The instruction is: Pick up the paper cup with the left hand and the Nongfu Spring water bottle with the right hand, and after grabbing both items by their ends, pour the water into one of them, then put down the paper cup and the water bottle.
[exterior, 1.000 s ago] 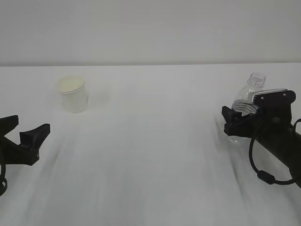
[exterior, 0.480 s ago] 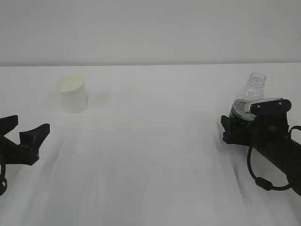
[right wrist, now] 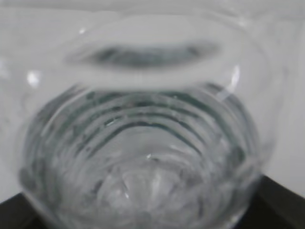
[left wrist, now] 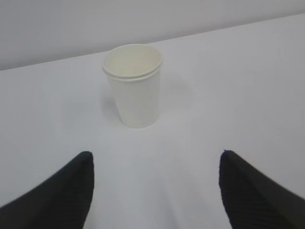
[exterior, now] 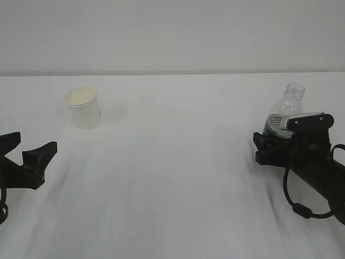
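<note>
Paper cup (left wrist: 133,85) upright; water bottle (exterior: 287,107) between right hand (exterior: 272,141) fingers.

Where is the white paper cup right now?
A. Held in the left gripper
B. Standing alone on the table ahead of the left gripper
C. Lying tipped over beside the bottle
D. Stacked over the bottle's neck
B: the paper cup stands upright on the table, clear of the left gripper, whose open jaws hold nothing.
</note>
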